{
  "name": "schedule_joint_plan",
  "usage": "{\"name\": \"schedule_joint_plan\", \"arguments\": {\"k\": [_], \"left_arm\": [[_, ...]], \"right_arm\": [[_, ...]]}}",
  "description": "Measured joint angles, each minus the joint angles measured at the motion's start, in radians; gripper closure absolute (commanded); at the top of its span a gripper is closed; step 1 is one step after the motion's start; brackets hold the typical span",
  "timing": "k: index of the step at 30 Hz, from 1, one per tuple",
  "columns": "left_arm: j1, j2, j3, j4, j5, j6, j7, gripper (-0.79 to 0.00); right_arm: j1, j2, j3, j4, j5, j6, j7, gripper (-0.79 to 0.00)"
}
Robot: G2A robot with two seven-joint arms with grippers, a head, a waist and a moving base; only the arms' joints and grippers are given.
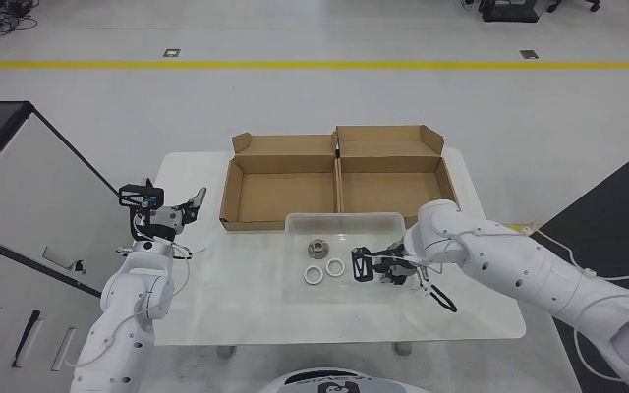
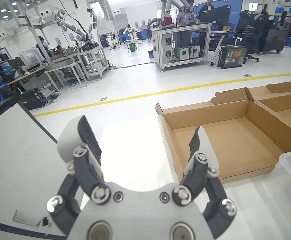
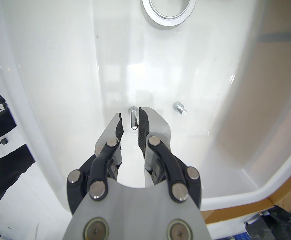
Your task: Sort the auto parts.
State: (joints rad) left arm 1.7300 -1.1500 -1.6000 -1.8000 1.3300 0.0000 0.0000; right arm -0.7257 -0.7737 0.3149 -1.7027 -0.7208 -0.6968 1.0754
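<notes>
On white plastic bin (image 3: 238,196) floor: one bolt (image 3: 133,119), lying flat, straddled by right gripper (image 3: 129,116); fingers narrowed but parted, not clamped, nothing lifted; reads as the pick step. Just beside it: shorter bolt (image 3: 180,108); farther along bin floor: metal ring (image 3: 168,13). Also in bin, from top view: second ring (image 1: 314,275); flanged metal part (image 1: 317,248). Just behind bin, side by side: left cardboard box (image 1: 280,196) and right cardboard box (image 1: 388,192); lids folded back; nothing inside either. Left gripper (image 2: 141,123) spread wide, carrying nothing; hovers over left side of table (image 1: 246,314), near left cardboard box, well apart from bin. Progress, judged: right at the start; nothing sorted; every visible part left to move out of bin into boxes; cannot tell which box takes which part.
</notes>
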Motion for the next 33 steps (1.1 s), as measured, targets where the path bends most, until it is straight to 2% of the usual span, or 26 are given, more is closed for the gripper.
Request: {"name": "schedule_joint_plan", "arguments": {"k": [18, 24, 33], "left_arm": [[0.0, 0.0, 0.0, 0.0, 0.0, 0.0, 0.0, -0.785], [0.0, 0.0, 0.0, 0.0, 0.0, 0.0, 0.0, -0.785], [0.0, 0.0, 0.0, 0.0, 0.0, 0.0, 0.0, -0.785]], "right_arm": [[0.001, -0.006, 0.033, -0.042, -0.035, -0.035, 0.01, 0.0], [0.009, 0.012, 0.057, -0.093, -0.042, -0.056, -0.008, 0.0], [0.025, 0.049, 0.131, -0.189, 0.058, -0.058, -0.01, 0.0]]}}
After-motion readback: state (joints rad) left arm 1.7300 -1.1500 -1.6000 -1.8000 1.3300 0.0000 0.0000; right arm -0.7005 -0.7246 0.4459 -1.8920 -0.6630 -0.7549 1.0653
